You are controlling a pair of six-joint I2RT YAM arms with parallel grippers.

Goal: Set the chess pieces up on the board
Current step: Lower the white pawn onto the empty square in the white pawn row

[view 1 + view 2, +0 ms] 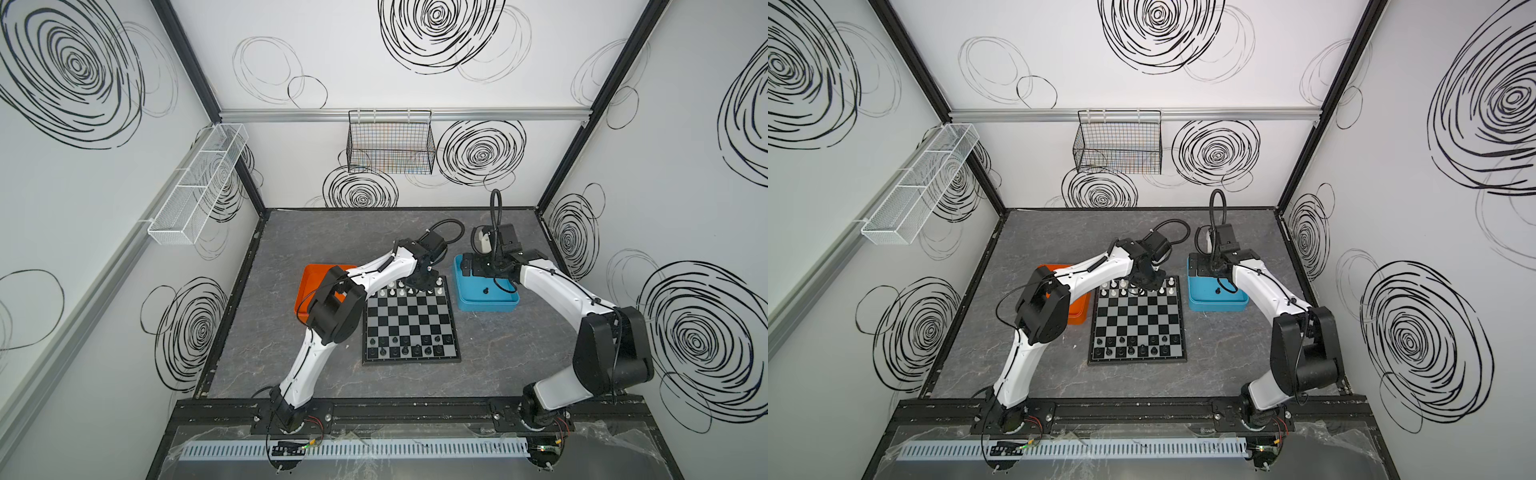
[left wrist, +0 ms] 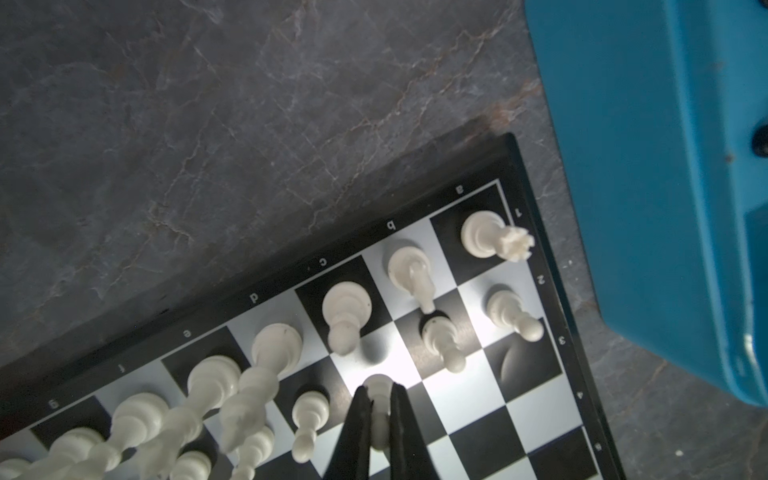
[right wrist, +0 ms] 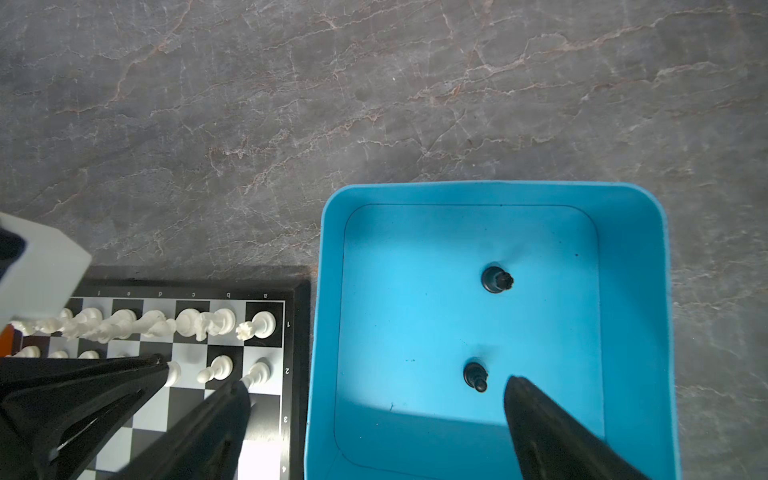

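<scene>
The left gripper (image 2: pixel 379 399) is pinched on a white pawn (image 2: pixel 378 383) over the board (image 1: pixel 409 318), at the far white end, above the one open square in the pawn row. I cannot tell if its base touches the square yet.

To do this well, I would bring the pawn straight down until it sits flat and centred. The neighbouring pawns (image 2: pixel 309 409) stand close on both sides, and the back row (image 2: pixel 347 305) is just behind. The fingers should therefore part only a little, then lift straight up without swinging sideways. A tilted release would likely topple it into the others.

The right gripper (image 3: pixel 374 382) hangs spread wide over the blue tray (image 1: pixel 488 305). That tray sits just beside the board's far corner on the right arm's side. Two black pieces stand in it, a rook (image 3: pixel 496 279) and a pawn (image 3: pixel 476 376), and neither is held. The black rows at the board's near end look nearly full. An orange tray (image 1: pixel 316 276) lies on the board's other side, partly hidden by the left arm.

The board rests on a grey marbled tabletop (image 1: pixel 498 353) inside a black-framed booth. Its white walls (image 1: pixel 685 124) carry black scribbled swirls. A black wire basket (image 1: pixel 390 143) hangs beyond the board's far edge, and a white mesh one (image 1: pixel 199 183) is on the left arm's side.
</scene>
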